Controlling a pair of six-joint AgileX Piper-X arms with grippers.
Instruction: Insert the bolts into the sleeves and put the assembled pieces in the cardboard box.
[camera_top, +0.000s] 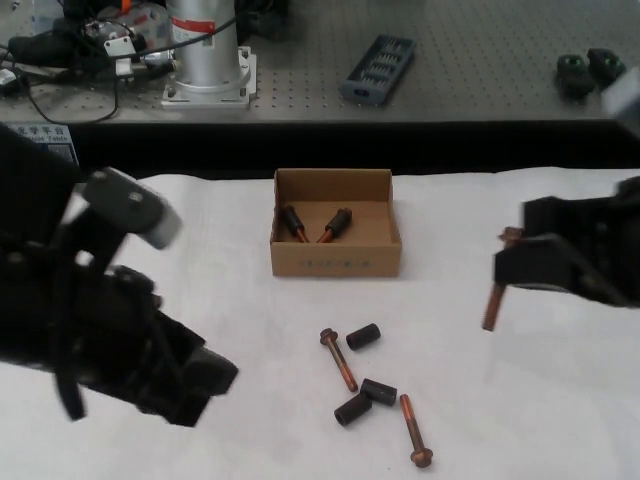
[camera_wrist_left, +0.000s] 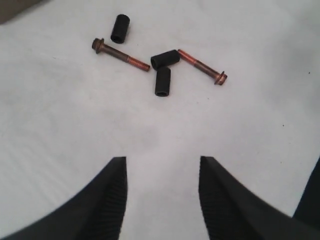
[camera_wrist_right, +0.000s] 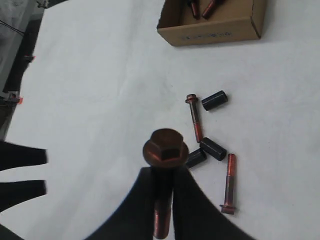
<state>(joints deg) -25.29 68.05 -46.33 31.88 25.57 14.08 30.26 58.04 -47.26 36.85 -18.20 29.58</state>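
At the left, the left gripper (camera_wrist_left: 162, 197) hangs over the white-covered surface (camera_top: 230, 300), its fingers (camera_wrist_left: 117, 200) spread apart with nothing between them. Toward the middle, the cardboard box (camera_top: 335, 262) sits open-topped at the far side of the surface, and two assembled pieces (camera_top: 293, 222) (camera_top: 337, 223) lie inside it, their ends leaning toward each other. Nearer than the box the loose parts lie in a close cluster: one copper-coloured bolt (camera_top: 339, 360) with a black sleeve (camera_top: 363, 336) just beside its head, then two more sleeves (camera_top: 378, 391) (camera_top: 352, 409) touching each other at an angle, and a second bolt (camera_top: 413, 430) just to their right. At the right, the right gripper (camera_wrist_right: 163, 175) is clenched on the shank of a third bolt (camera_top: 492, 300), which hangs head uppermost, slightly tilted, off the surface and well apart from the box
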